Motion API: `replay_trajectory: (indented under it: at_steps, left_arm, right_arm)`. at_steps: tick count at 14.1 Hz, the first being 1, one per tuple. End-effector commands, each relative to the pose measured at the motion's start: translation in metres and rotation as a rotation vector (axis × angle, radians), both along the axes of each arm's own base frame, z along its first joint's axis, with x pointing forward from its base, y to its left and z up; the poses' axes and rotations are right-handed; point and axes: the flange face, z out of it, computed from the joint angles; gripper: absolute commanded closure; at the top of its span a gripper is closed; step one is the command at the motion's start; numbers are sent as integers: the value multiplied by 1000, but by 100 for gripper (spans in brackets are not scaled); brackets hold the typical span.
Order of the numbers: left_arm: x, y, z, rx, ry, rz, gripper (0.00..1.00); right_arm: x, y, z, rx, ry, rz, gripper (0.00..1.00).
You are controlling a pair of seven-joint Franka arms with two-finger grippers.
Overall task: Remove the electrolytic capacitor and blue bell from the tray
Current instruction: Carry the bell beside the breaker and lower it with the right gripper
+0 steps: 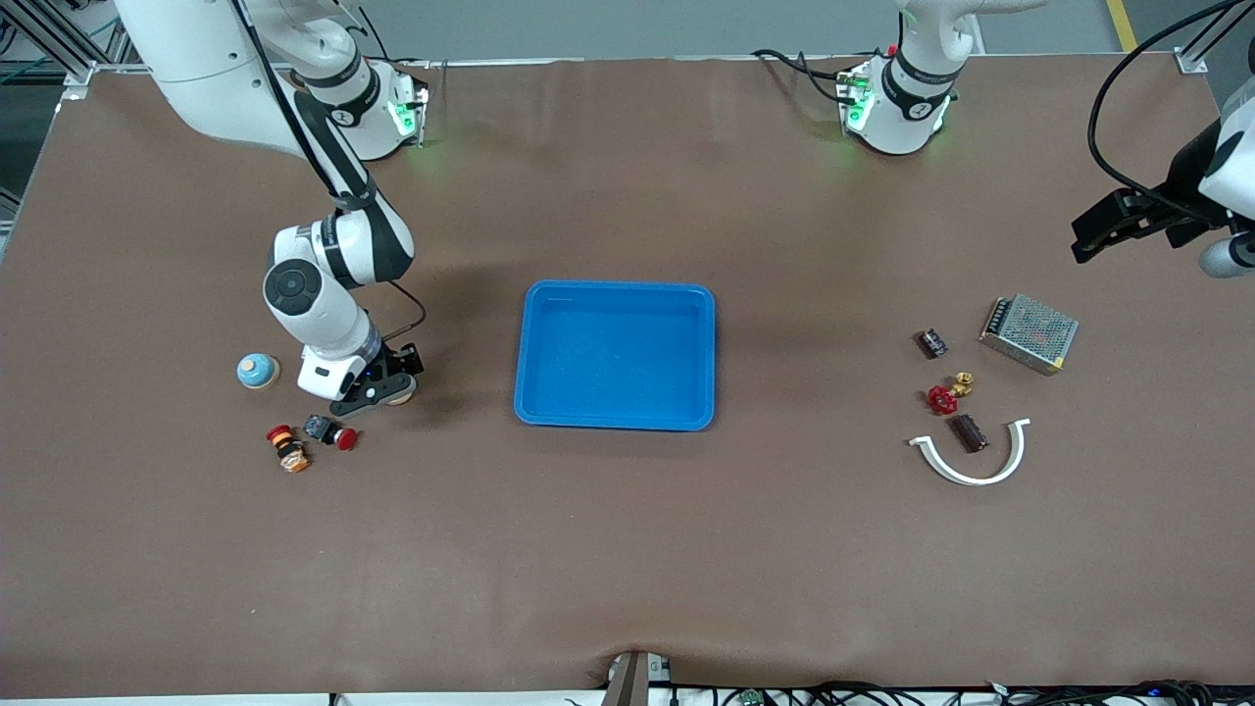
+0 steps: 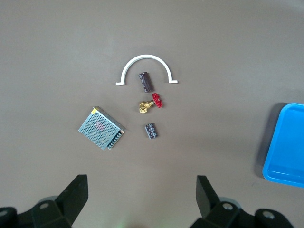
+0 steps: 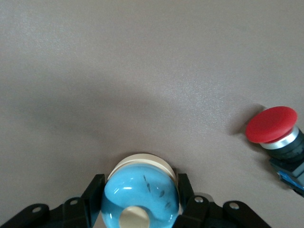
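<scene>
My right gripper (image 1: 385,392) (image 3: 140,184) is shut on a blue-domed bell (image 3: 141,190) with a cream base, low over the table at the right arm's end. Another blue bell (image 1: 258,371) stands on the table beside that gripper. Two dark capacitors lie at the left arm's end: one (image 1: 932,342) (image 2: 151,130) next to the mesh box, the other (image 1: 970,432) (image 2: 146,81) inside a white arc (image 1: 971,463) (image 2: 145,59). My left gripper (image 1: 1086,238) (image 2: 141,190) hangs open and high over that end of the table, holding nothing.
A blue tray (image 1: 616,294) (image 2: 287,142) sits mid-table. Near the capacitors are a metal mesh box (image 1: 1029,333) (image 2: 101,128) and a red-handled brass valve (image 1: 947,394) (image 2: 152,103). A red push button (image 1: 333,432) (image 3: 273,126) and an orange one (image 1: 287,448) lie by the right gripper.
</scene>
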Motion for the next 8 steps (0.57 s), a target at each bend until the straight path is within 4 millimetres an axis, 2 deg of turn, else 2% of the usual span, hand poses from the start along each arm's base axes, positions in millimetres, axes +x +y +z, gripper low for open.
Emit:
replay_trajectory:
  at_steps: [1, 2, 3, 4, 8]
  left_arm:
    - [-14, 0, 0, -28, -23, -31, 0]
    - [-16, -2, -2, -27, -21, -44, 0]
    - [-17, -6, -3, -29, -19, -63, 0]
    - [-18, -7, -2, -32, -20, -71, 0]
    - [-22, -16, -1, -31, -15, -90, 0]
  right_arm:
    - [1, -1, -1, 8, -8, 8, 55]
    - [2, -1, -1, 9, -8, 5, 45]
    - [2, -1, 0, 10, -9, 2, 15]
    - [3, -1, 0, 10, -9, 1, 0]
    - [6, 4, 6, 13, -14, -16, 0]
